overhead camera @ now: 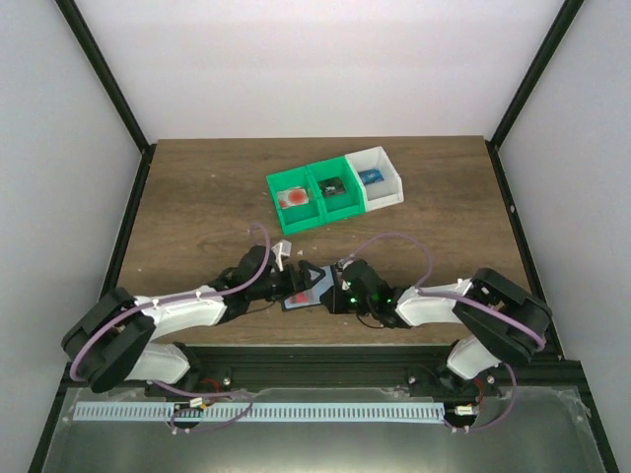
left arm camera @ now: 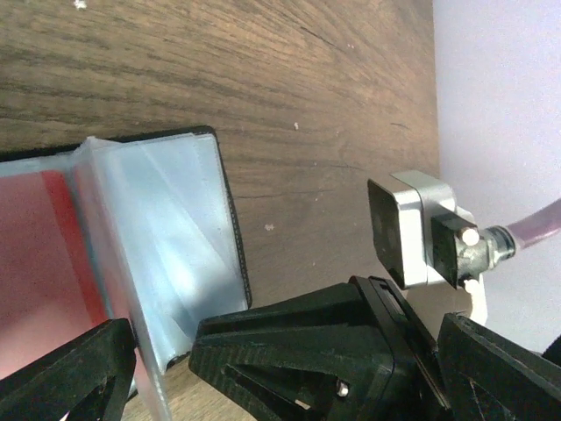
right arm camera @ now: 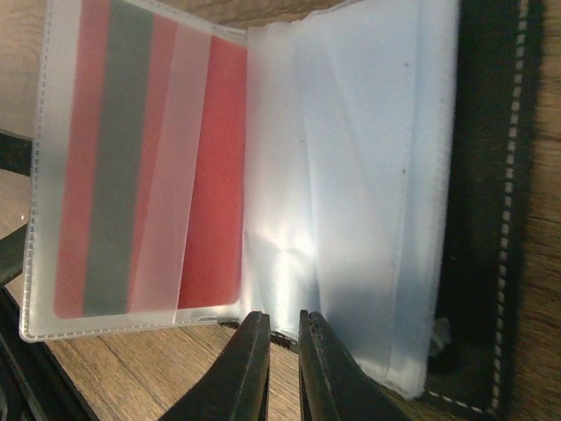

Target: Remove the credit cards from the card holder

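The card holder (overhead camera: pixel 308 288) lies open on the wood table between my two grippers. In the right wrist view its clear sleeves (right arm camera: pixel 368 175) fan out from a black stitched rim, and a red credit card (right arm camera: pixel 210 175) with a grey stripe sits in the left sleeve. The holder (left arm camera: pixel 166 219) and the red card (left arm camera: pixel 35 263) also show in the left wrist view. My left gripper (overhead camera: pixel 294 283) (left arm camera: pixel 162 368) is open above a sleeve edge of the holder. My right gripper (overhead camera: pixel 333 288) (right arm camera: pixel 282 320) has its jaws nearly touching, tips at the holder's near edge by the fold.
Three joined bins stand at the back: a green bin (overhead camera: pixel 296 212) with a red item, a green bin (overhead camera: pixel 340 202) with a dark item, a white bin (overhead camera: pixel 386 187) with a blue item. Black frame posts flank the table.
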Available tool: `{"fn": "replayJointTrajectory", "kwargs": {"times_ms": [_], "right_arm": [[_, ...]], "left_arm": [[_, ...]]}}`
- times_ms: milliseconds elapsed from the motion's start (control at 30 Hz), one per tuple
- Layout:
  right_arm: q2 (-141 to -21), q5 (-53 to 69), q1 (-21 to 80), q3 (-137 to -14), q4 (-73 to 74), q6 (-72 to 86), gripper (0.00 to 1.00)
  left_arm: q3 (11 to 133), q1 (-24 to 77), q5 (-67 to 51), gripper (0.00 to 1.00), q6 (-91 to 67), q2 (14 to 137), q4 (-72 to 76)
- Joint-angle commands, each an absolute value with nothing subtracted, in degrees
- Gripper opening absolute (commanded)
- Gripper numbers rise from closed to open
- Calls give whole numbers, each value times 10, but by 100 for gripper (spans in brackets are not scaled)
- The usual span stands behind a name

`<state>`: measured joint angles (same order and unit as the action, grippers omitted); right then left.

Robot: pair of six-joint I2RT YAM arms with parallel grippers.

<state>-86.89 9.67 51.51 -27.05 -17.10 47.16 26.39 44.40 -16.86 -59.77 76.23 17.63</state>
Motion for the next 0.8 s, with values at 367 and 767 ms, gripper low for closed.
{"fn": "replayJointTrajectory", "kwargs": {"times_ms": [367, 767], "right_arm": [[-706, -30, 519, -210, -110, 495, 24], [-741, -66, 509, -304, -28, 401, 33]], "left_arm": [[311, 446, -178, 96, -567, 806, 196], [299, 435, -120, 96, -569, 787, 133]]}}
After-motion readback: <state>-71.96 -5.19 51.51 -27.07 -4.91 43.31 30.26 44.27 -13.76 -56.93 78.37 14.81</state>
